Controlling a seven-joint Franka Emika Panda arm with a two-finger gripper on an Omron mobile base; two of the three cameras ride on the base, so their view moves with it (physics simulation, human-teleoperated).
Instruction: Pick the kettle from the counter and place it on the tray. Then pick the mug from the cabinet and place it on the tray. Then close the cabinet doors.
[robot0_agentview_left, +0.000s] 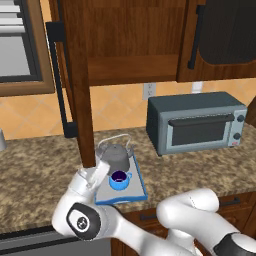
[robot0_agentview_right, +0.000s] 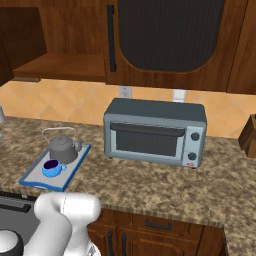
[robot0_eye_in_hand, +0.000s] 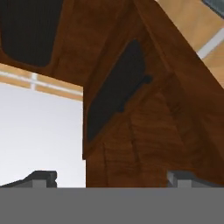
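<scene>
The dark grey kettle (robot0_agentview_left: 116, 156) (robot0_agentview_right: 64, 148) and the blue mug (robot0_agentview_left: 119, 180) (robot0_agentview_right: 51, 168) both stand on the blue-rimmed tray (robot0_agentview_left: 131, 195) (robot0_agentview_right: 70, 172) on the granite counter (robot0_agentview_left: 200, 170). The cabinet (robot0_agentview_left: 132, 45) has its left door (robot0_agentview_left: 80, 90) swung out edge-on, black bar handle (robot0_agentview_left: 57, 80) facing left. Its right door (robot0_agentview_right: 165, 35) lies shut. My gripper (robot0_agentview_left: 98, 169) is open, just below the left door's bottom corner and in front of the tray. In the hand view the fingertips (robot0_eye_in_hand: 41, 177) stand wide apart, either side of the door's lower edge (robot0_eye_in_hand: 131, 144).
A grey toaster oven (robot0_agentview_left: 197, 122) (robot0_agentview_right: 155, 132) sits on the counter right of the tray. A wooden block (robot0_agentview_right: 248, 135) stands at the far right. A built-in appliance's front is below the counter at the lower left, and a framed window with blinds is at the upper left.
</scene>
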